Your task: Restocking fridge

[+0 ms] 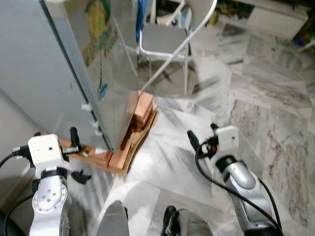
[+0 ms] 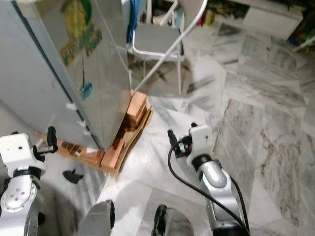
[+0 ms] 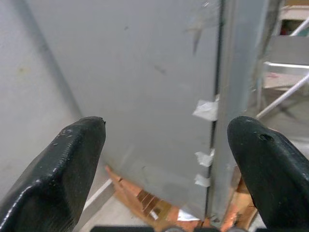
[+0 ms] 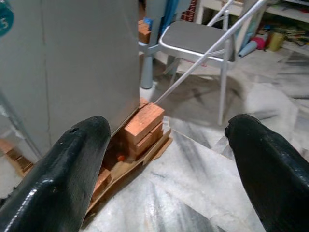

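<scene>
The tall grey metal fridge (image 1: pixel 59 73), door closed, is raised on orange wooden blocks (image 1: pixel 140 115) at far left. Both the left claw (image 3: pixel 159 159) and right claw (image 4: pixel 166 159) are held apart and empty, ready for the door.

Left gripper (image 3: pixel 166 164) was empty, its two black fingers (image 3: pixel 58 169) spread wide apart and aimed at the grey fridge (image 3: pixel 145 87) side panel. The fridge corner edge (image 3: pixel 227 96) ran vertically between the fingers, nearer the 3 o'clock finger. Three white tape scraps (image 3: pixel 206 109) were stuck along that edge. Wooden blocks (image 3: pixel 145 198) and cardboard lay under the fridge base at 6 o'clock. Folding chair frame (image 3: pixel 285 94) stood past the corner at 3 o'clock. Pale wall (image 3: pixel 29 82) at 9 o'clock.
</scene>
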{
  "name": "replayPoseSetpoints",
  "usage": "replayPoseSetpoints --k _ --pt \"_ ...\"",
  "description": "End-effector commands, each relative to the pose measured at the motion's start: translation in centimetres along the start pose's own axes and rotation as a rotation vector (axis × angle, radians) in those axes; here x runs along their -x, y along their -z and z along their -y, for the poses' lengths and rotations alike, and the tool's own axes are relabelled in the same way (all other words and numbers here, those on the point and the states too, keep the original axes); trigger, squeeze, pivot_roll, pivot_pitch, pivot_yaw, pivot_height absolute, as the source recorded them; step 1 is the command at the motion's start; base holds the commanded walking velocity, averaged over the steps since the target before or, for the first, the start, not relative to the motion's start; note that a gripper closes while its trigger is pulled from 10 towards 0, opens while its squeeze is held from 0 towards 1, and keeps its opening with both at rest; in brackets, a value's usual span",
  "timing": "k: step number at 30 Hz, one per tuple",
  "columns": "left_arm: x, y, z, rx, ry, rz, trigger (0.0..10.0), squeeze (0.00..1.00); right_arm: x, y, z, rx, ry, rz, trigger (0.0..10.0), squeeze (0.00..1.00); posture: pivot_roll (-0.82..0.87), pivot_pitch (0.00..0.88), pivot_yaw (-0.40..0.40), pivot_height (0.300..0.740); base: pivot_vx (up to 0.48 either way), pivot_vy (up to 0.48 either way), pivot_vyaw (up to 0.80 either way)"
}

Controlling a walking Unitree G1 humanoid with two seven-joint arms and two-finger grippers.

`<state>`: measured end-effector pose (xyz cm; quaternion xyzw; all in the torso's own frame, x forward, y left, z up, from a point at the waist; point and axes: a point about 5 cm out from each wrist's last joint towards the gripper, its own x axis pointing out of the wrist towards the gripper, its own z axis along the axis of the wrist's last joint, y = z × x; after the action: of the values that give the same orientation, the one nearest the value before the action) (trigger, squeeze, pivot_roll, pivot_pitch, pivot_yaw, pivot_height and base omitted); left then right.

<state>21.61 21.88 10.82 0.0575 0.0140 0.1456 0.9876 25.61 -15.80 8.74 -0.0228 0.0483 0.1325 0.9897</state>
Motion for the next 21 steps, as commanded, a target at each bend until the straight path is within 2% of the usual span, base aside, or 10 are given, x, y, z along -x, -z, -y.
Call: replayPoseSetpoints --k 1,5,12,13,16,19,20,21 --pt "0.1 0.3 0.3 -0.009 0.024 -0.015 10.0 0.0 0.3 -0.2 0.4 0.008 0.02 0.001 10.0 0.0 0.13 0.143 -0.075 0.74 0.0 0.48 0.0" --pt "0.1 0.3 0.6 -0.008 0.043 -0.013 10.0 0.0 0.3 -0.1 0.4 0.004 0.025 -0.005 10.0 0.0 0.13 0.142 -0.077 0.74 0.0 0.48 0.0" --pt "0.2 0.1 1.5 -0.012 0.107 0.001 10.0 0.0 0.2 -0.1 0.4 0.0 0.031 -0.005 10.0 0.0 0.14 0.14 -0.078 0.74 0.0 0.47 -0.58" --pt "0.5 0.3 2.1 -0.023 0.135 -0.005 10.0 0.0 0.1 0.0 0.3 0.0 0.03 -0.004 10.0 0.0 0.14 0.13 -0.077 0.74 0.0 0.439 0.0" --pt "0.5 0.5 2.3 -0.025 0.145 -0.007 10.0 0.0 0.1 0.1 0.3 0.0 0.029 -0.005 10.0 0.0 0.14 0.122 -0.076 0.74 0.0 0.439 0.0" --pt "1.1 0.6 4.4 -0.026 0.239 -0.005 10.0 0.0 -0.8 -0.5 0.0 0.001 0.029 0.024 10.0 0.0 0.15 0.091 -0.072 0.74 0.166 0.375 0.0" --pt "1.1 0.6 4.4 -0.026 0.239 -0.005 10.0 0.0 -0.8 -0.5 0.0 0.001 0.029 0.024 10.0 0.0 0.15 0.091 -0.072 0.74 0.251 0.281 0.0" --pt "1.2 0.7 5.1 -0.047 0.251 -0.003 10.0 0.0 -1.3 -0.5 0.1 -0.003 0.038 0.03 10.0 0.0 0.16 0.085 -0.072 0.74 0.0 0.0 0.0"
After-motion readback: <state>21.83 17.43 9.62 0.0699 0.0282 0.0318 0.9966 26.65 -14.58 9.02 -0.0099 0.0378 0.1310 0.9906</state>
